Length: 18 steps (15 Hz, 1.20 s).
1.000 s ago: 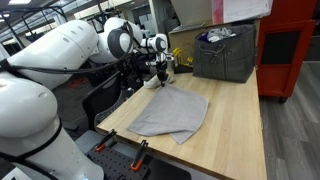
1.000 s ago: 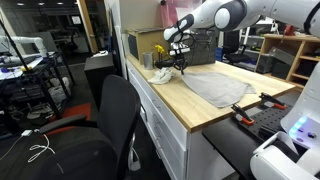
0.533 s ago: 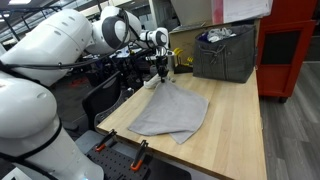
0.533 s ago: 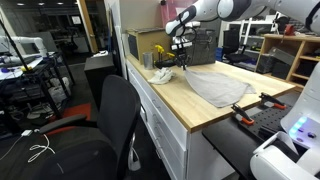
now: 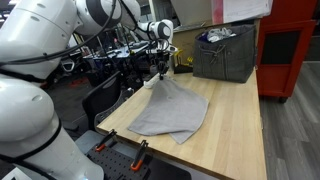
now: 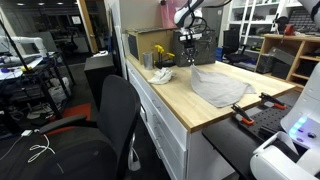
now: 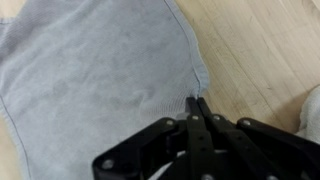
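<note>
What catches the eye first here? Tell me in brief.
The white arm reaches over the wooden table, its jaws shut on an edge of the grey cloth, which peaks up under them. A dark bin stands at the table's far end.

Table: a long light wooden worktop [image 5: 240,125] sat on white drawer fronts [image 6: 165,125]
Seating: a black padded office chair [image 6: 108,115] stood just beside the bench
Storage: a red metal cabinet [image 5: 292,45] stood past the table's far edge; open wooden shelves [image 6: 285,55] stood at the back
Floor: smooth grey flooring [image 5: 295,140]; thin white cables [image 6: 35,150] lay near the chair
Light: dim behind dark glass panels [image 6: 40,35], brighter over the worktop
</note>
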Each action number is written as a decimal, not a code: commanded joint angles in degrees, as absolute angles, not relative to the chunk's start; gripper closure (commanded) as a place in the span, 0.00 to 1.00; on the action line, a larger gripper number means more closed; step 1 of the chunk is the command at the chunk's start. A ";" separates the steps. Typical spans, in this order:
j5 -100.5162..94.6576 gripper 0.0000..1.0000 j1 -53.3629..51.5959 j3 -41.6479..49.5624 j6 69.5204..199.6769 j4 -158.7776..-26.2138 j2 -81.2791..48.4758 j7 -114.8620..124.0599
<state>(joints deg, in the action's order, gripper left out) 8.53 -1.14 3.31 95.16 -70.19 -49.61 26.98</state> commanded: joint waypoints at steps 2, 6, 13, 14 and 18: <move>11.37 0.99 1.01 3.68 98.74 -84.23 -40.87 26.01; 13.09 0.99 2.56 4.76 100.73 -91.99 -36.95 26.36; 16.67 0.99 5.46 7.92 105.92 -101.53 -33.14 27.98; 17.50 0.99 5.98 8.24 106.99 -102.52 -32.90 27.69; 17.86 0.99 6.88 9.07 111.29 -106.23 -31.77 26.32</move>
